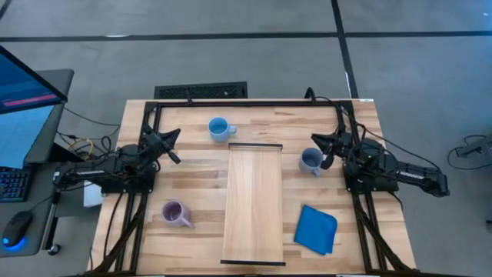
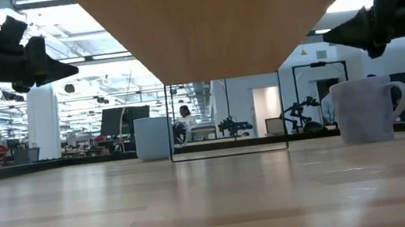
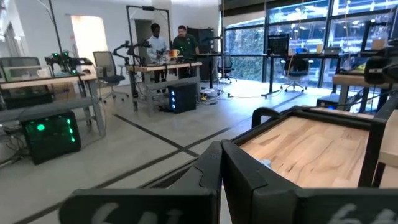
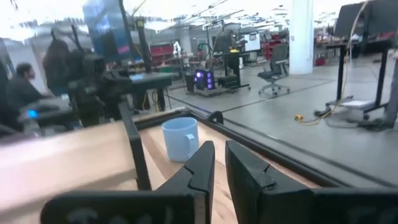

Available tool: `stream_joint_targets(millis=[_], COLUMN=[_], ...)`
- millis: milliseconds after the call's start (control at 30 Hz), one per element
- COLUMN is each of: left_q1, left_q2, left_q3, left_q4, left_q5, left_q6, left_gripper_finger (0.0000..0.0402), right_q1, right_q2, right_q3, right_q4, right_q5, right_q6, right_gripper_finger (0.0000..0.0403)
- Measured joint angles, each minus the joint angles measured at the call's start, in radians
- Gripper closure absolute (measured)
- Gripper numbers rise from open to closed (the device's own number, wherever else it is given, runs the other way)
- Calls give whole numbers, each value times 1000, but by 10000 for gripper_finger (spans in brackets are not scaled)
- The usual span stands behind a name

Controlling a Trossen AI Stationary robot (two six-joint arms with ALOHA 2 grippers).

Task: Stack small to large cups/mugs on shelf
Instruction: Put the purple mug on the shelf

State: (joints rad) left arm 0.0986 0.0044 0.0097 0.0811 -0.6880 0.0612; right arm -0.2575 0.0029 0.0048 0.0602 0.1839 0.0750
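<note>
Three small handled mugs sit on the planked wooden tabletop, none on the shelf yet. Bright light blue mug is upper centre of the high view, just above-left of the shelf's top end. Grey-blue mug sits right of centre, just beside the shelf's right edge. Pale purple mug is lower left, well apart from the others.

Long rectangular light-wood shelf board w/ thin dark rim runs down the middle of the frame, bare on top.

Flat blue cloth lies lower right, near the shelf's right edge, below the grey-blue mug.

Left gripper hangs at mid-left, above the table edge, fingers pressed together, holding nothing; apart from every mug. Right gripper hangs at mid-right, fingers slightly open, holding nothing, tips just above-right of the grey-blue mug but raised off the table, not touching, per the low view.

Low view: grey-blue mug at right, light blue mug left of centre, shelf underside filling the top.

Bkgd: people at desks far off in the room.
</note>
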Motion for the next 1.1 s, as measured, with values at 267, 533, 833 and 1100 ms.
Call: stream_joint_targets(millis=[267, 533, 833, 1100], left_q1=[0, 0, 0, 0], left_q2=[0, 0, 0, 0], left_q3=[0, 0, 0, 0], left_q4=[0, 0, 0, 0], left_q5=[0, 0, 0, 0], left_q6=[-3, -22, -21, -21], left_gripper_finger=[402, 401, 402, 401], right_q1=[0, 0, 0, 0], right_q2=[-1, 0, 0, 0], right_q3=[19, 21, 22, 22], right_q4=[123, 210, 208, 207], right_q5=[0, 0, 0, 0], right_q6=[86, 24, 23, 22], right_gripper_finger=[339, 339, 339, 339])
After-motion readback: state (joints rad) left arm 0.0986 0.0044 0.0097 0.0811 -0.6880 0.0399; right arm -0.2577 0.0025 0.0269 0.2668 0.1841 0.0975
